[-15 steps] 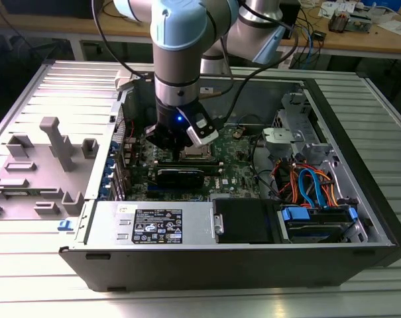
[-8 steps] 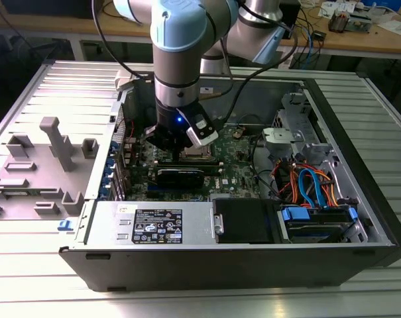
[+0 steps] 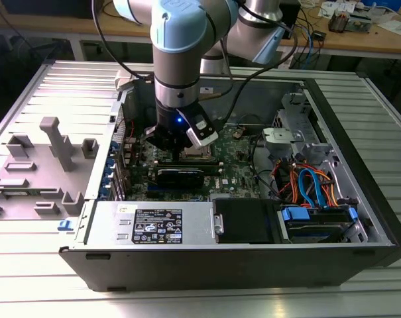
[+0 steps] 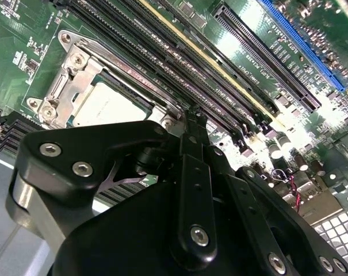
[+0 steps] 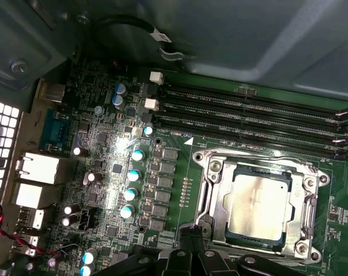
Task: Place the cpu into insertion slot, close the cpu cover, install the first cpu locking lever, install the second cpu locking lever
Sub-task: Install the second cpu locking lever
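End effector beside cpu (seated)

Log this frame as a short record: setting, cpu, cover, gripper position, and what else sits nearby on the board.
setting: open computer case on a slatted metal table
cpu: seated in the insertion slot, silver top showing
cpu cover: lying flat around the chip, framing it
gripper: low over the motherboard, right beside the socket; holds nothing visible
memory slots: long black rows next to the socket
arm: reaching straight down into the case
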`<state>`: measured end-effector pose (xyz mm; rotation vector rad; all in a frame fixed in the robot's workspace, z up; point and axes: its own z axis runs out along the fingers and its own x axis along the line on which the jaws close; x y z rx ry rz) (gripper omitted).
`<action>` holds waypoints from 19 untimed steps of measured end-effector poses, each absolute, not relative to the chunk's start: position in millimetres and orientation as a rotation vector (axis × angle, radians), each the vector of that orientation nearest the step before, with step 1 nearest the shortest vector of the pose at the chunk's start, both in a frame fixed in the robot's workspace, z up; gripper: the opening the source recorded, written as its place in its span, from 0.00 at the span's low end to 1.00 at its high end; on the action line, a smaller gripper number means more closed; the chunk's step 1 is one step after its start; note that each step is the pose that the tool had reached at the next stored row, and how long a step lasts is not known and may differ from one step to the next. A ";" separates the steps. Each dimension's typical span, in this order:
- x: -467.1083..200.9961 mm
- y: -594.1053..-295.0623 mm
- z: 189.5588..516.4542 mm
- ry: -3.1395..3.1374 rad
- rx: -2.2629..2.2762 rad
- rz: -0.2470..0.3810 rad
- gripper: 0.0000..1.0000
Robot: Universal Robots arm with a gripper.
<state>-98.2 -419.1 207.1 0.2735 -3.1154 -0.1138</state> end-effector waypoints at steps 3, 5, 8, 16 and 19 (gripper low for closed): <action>-98.1 -418.7 206.7 -3.115 0.274 -0.116 0.11; -98.1 -418.6 206.0 -3.115 0.274 -0.118 0.11; -98.2 -418.4 204.4 -3.116 0.275 -0.125 0.11; -98.1 -416.9 203.0 -3.115 0.275 -0.080 0.11; -98.1 -417.0 203.3 -3.114 0.275 -0.062 0.11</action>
